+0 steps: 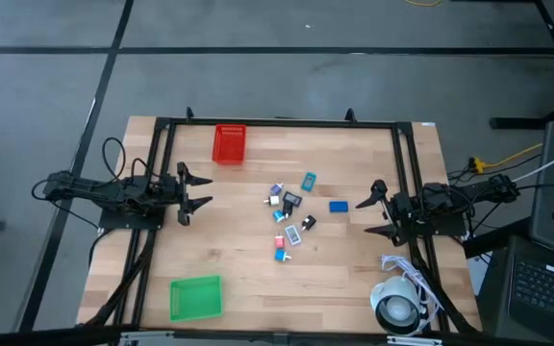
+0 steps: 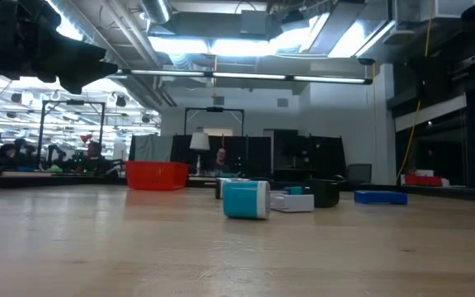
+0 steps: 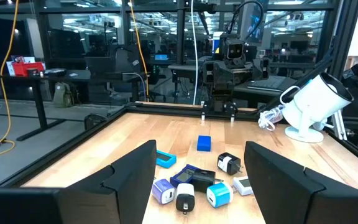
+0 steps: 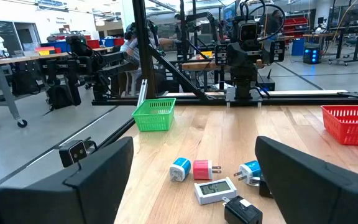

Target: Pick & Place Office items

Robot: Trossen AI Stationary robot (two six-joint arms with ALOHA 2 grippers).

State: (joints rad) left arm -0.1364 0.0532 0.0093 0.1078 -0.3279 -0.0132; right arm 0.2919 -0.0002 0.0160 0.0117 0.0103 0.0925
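**High view: office items loose at table centre**

No legible writing is found. Office items [image 1: 291, 213] are clustered mid-table, outside the red bin [image 1: 229, 143] and green bin [image 1: 195, 296]. Left gripper [image 1: 198, 191] is seen part open and right gripper [image 1: 368, 216] spread wide, nothing held.

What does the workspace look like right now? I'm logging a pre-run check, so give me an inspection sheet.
Surface: wooden table inside a black frame.
Job's things: office items clustered mid-table, none in a bin; a flat blue piece lies apart, toward the right arm.
Clutter: red mesh bin at the far edge, green mesh bin at the near edge; white lamp at the near right corner.
Grippers: left gripper part open, right gripper open, both empty, facing the cluster from either side.
Cables: white cable at the lamp; yellow cable off-table right.
Surroundings: lab benches; people seated far behind.
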